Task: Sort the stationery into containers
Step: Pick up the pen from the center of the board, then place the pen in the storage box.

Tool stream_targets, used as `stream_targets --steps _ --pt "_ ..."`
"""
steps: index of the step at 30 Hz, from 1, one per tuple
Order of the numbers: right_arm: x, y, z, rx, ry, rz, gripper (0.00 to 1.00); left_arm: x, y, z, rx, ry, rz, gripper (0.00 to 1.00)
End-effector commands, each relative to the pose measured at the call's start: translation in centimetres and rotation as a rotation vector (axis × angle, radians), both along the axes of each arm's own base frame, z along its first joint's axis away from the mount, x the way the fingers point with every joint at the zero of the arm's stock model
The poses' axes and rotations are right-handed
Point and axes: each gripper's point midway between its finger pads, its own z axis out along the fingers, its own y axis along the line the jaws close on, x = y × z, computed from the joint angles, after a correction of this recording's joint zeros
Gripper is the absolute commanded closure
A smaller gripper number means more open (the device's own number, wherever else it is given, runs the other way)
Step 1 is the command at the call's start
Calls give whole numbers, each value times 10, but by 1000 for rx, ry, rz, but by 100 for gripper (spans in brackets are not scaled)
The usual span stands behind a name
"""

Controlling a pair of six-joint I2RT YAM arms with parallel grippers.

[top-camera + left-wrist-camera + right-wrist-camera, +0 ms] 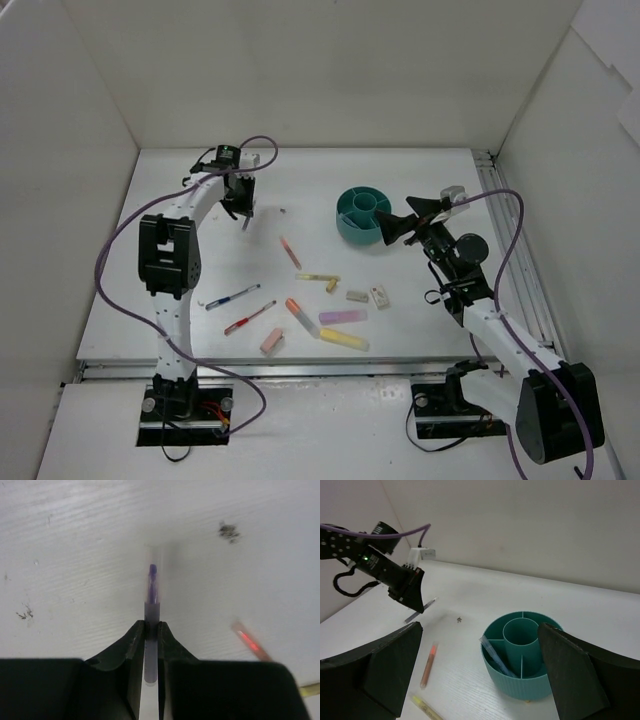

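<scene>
I hold the left gripper clamped on a thin grey pen above the far-left counter, bound for the teal cup; the right gripper waits wide open, empty.

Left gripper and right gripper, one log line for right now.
left gripper: shut on pen | right gripper: open, near teal cup
</scene>
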Motion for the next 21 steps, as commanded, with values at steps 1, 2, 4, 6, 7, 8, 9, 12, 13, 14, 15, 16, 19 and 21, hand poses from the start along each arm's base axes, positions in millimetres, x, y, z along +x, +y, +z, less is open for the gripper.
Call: stream_targets --steps 1,2,4,6,7,8,9,12,13,14,15,16,19,21 --pt "-9 -8 29 58 -94 -28 2 10 -58 168 -197 -449 -75 100" --pt "-10 -12 32 70 -103 -51 2 5 -71 183 -230 -499 -107 100" --pt "-13 -16 27 83 -91 -69 2 -7 -109 203 -311 -604 -171 100" --pt "-17 -23 29 102 -100 -104 2 -28 -141 233 -390 -702 -249 100" --pt "-22 -26 31 116 -109 -115 2 -32 -154 250 -447 -795 -271 100" --pt "-23 -30 32 124 -114 -132 2 -36 -164 258 -486 -830 -279 100" --pt "-26 -31 32 133 -117 -139 2 -41 -179 274 -542 -904 -301 100" --pt "-33 -44 36 163 -139 -195 2 -42 -197 300 -661 -983 -267 100" --pt "-36 -47 32 168 -137 -209 2 -37 -204 294 -683 -975 -244 100" --pt "-40 -53 37 183 -157 -234 2 -34 -206 295 -732 -958 -203 100" --pt "-41 -56 37 193 -160 -248 2 -34 -212 296 -758 -967 -194 100" --pt "-45 -60 36 202 -167 -262 2 -32 -219 296 -796 -978 -168 100" --pt "-50 -71 36 226 -177 -312 2 -29 -222 288 -900 -994 -47 100" --pt "-52 -72 35 230 -178 -319 2 -28 -225 286 -933 -1020 40 100"
